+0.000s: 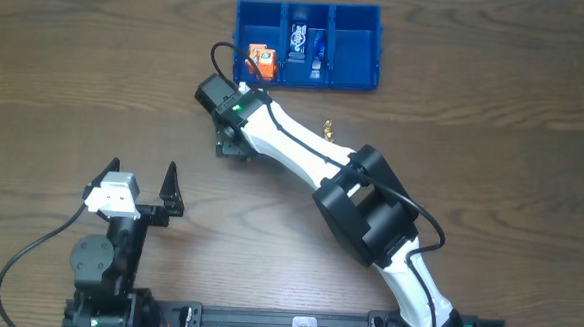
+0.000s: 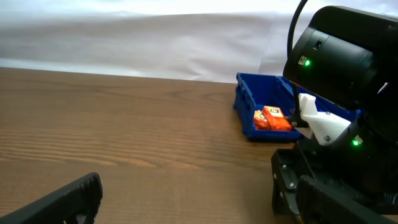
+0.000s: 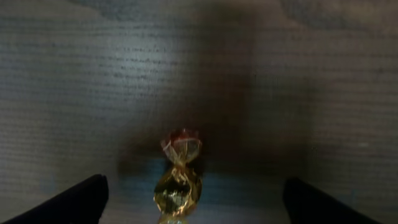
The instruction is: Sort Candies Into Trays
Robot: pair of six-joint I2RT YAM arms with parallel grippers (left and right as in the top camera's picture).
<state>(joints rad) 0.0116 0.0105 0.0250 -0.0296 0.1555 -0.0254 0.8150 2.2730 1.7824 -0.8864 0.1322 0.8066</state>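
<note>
Watching from the side, the right tool (image 3: 196, 193) sits low over the desk (image 3: 74, 93) with its fingers spread wide. A gold-wrapped candy (image 3: 178, 185) lies on the wood between them, untouched and a shade off centre. I'd call the grasp the step in hand: line up on the round body rather than the twisted wrapper end, sink until the tips nearly meet the wood, then close gently so it can't squirt out. The blue tray (image 1: 306, 84) stands just beyond, with orange candies (image 1: 260, 62) in one end compartment and blue ones (image 1: 303, 44) in the middle. The left tool (image 1: 141, 184) hangs spread open, well apart
</note>
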